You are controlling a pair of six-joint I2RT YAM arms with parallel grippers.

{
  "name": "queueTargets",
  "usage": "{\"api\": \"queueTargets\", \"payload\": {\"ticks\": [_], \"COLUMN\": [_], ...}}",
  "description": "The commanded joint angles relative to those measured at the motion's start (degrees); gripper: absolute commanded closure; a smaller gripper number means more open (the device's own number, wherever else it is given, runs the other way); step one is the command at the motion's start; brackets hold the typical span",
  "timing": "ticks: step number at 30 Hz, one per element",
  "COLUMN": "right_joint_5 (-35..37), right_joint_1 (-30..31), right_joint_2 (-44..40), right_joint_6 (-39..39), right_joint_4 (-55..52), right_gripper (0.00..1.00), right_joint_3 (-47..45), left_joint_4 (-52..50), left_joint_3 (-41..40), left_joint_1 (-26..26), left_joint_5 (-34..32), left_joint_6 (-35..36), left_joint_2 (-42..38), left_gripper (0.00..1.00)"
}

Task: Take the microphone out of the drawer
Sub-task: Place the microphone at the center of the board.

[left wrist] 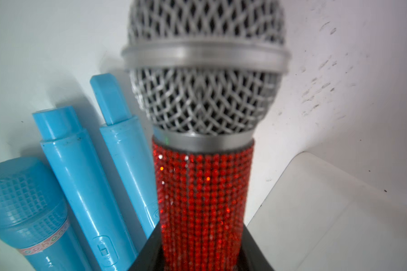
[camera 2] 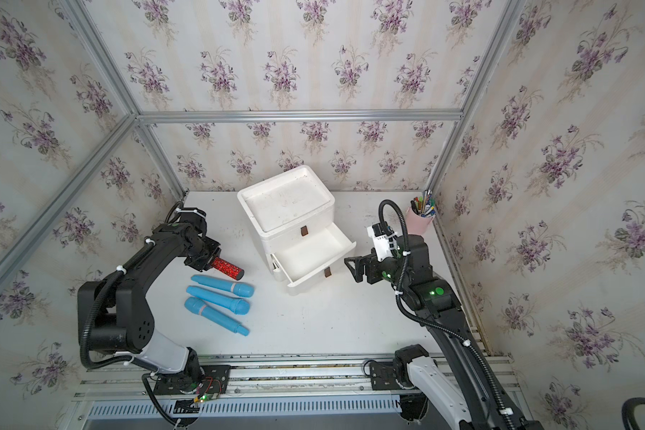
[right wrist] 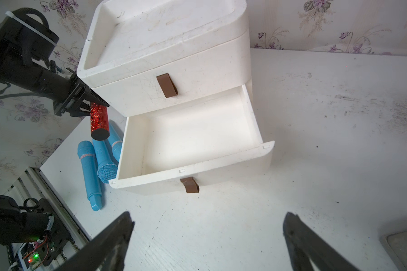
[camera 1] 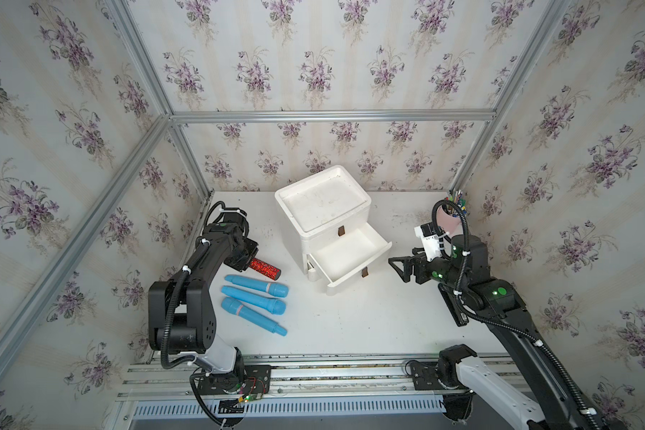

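While the left gripper (camera 1: 247,260) clamps the red mic (camera 1: 265,269) over the table (camera 1: 350,324), clear of the empty drawer (camera 1: 345,283), the right gripper (camera 1: 397,266) hangs wide, holding nothing. Removal looks done. Next: lower it beside the blue mics (camera 1: 256,288) and release.

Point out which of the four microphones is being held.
The red sparkly microphone, clamped in the left gripper; the three blue microphones lie loose on the table beside it.
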Motion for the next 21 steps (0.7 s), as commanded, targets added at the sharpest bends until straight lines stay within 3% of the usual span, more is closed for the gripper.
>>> {"api": "queueTargets", "payload": {"ticks": [1,7,15,21], "right_joint_5": [-0.30,-0.80,-2.61,-2.69], "right_joint_1": [0.01,0.05,0.04,0.04], "right_joint_2": [-0.88,-1.74,-1.17,-1.26], "right_joint_6": [-0.26,-0.25,0.00,0.18], "right_joint_4": [0.56,0.79,1.74,2.03], "right_gripper": [0.02,0.02,0.02,0.02], "right_joint_3": [-0.20,-0.34,-1.15,-1.44], "left_joint_4": [3.11,3.93,5.03,5.39], "left_joint_3": [-0.20,-1.09,-2.79,-2.83], "left_joint_1": [-0.70,-1.23,-1.34,-1.41], "left_joint_5": [-2.30,-2.36,-1.64,-1.09], "left_joint_6": [-4.86,-8.50,-9.74,-9.28], "left_joint_2": [0.68,3.10,5.50,6.83], "left_gripper": [1.00,0.98,0.70,0.58]}}
